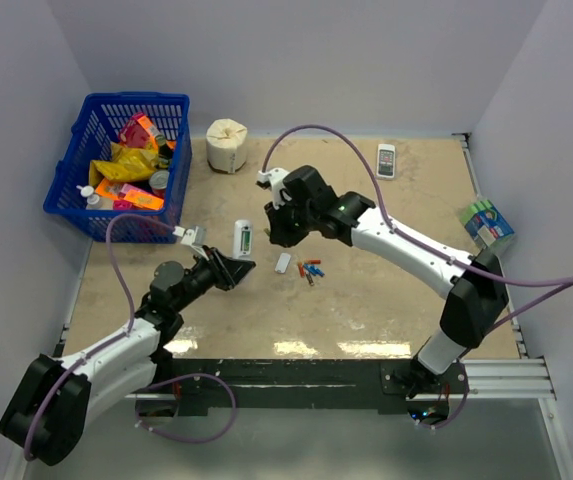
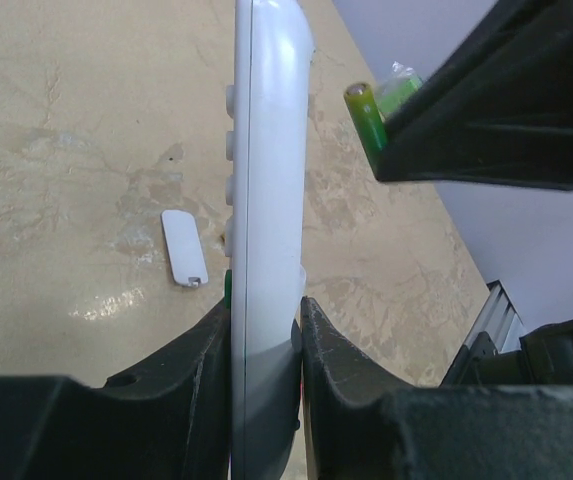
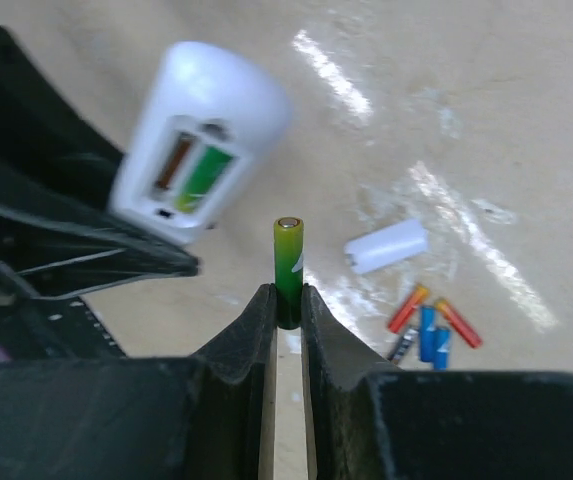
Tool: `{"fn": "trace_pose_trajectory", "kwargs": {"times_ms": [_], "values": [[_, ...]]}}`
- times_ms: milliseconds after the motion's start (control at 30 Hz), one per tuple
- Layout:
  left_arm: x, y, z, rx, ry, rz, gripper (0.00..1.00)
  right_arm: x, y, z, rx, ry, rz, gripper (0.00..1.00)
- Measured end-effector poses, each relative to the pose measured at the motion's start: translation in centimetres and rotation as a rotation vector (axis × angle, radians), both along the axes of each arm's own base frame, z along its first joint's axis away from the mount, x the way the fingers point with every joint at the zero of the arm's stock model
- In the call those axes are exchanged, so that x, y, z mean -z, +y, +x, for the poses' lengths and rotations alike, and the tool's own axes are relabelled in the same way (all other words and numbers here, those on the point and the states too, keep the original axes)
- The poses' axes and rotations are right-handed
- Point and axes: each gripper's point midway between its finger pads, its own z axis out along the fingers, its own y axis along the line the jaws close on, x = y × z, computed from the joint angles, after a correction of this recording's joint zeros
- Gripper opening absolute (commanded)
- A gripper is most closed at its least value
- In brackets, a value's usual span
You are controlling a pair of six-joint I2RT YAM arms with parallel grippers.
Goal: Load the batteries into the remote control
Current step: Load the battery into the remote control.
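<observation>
left gripper (image 2: 264, 318): closed on remote control (image 3: 201, 140) by its button face and back, long edges left free
remote control: held on edge, open bay faces right arm; one slot shows green, other looks free
right gripper (image 3: 286, 296): pinches green battery (image 3: 288, 250) by its tail, nose out, just short of bay
cover (image 3: 386, 245): off, on table (image 1: 386, 300)
spare batteries (image 3: 431, 325): beside cover, ready

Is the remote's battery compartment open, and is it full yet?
Open and half full: the remote control shows one green battery seated, the slot beside it bare. Its cover lies on the table.
</observation>
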Motion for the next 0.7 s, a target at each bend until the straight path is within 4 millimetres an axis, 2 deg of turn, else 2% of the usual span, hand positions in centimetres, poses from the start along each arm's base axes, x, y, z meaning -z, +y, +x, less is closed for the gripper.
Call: {"fn": "trace_pose_trajectory", "kwargs": {"times_ms": [100,233,333,567,700], "values": [[-0.2,0.0,0.1,-0.003,-0.014,-0.007,0.0,-1.0,2.4,-2.7,-0.046,0.043,0.059,0.0],[-0.5,0.2,0.3,-0.018,-0.041,-0.019,0.0,-1.2,4.4,-5.5,-0.067,0.116,0.102,0.0],[-0.6,0.4,0.2,-0.026,-0.062,-0.029,0.0,-1.4,4.7,-6.0,-0.041,0.154,0.124,0.0],[-0.1,0.9,0.0,-0.054,-0.081,-0.041,0.0,-2.6,5.2,-5.9,0.044,0.214,0.176,0.0],[-0.8,0.7,0.0,-0.064,-0.092,-0.071,0.0,-3.4,5.8,-5.6,0.071,0.231,0.206,0.0]]}}
